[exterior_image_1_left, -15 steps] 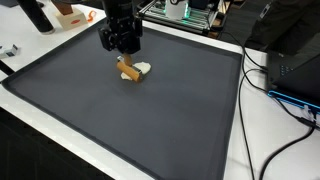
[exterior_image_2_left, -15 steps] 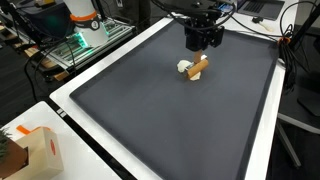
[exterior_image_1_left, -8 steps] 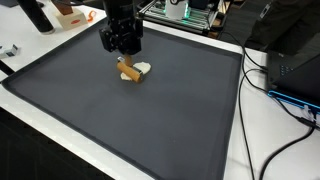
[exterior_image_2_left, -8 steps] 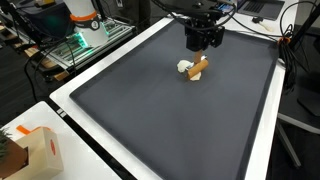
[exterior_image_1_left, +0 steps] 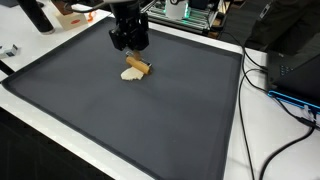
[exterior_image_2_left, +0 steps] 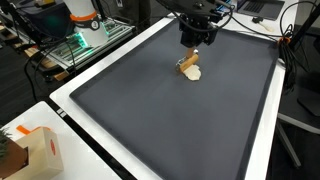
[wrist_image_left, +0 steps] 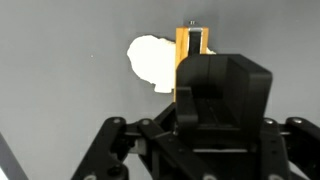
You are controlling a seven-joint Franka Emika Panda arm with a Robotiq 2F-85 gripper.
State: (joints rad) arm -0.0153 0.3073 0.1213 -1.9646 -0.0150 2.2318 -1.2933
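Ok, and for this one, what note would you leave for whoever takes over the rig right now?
Gripper: hangs just above the things and holds the rolling pin. The fingers are shut on the rolling pin.
Things: the wooden rolling pin lies on the dark mat with its side against a flat white piece. Both are toward the mat's far edge in an exterior view.
Done: the rolling pin is down on the mat, still in the fingers.
Left: the rolling pin is in hand, so any rolling would probably go on over the white piece.
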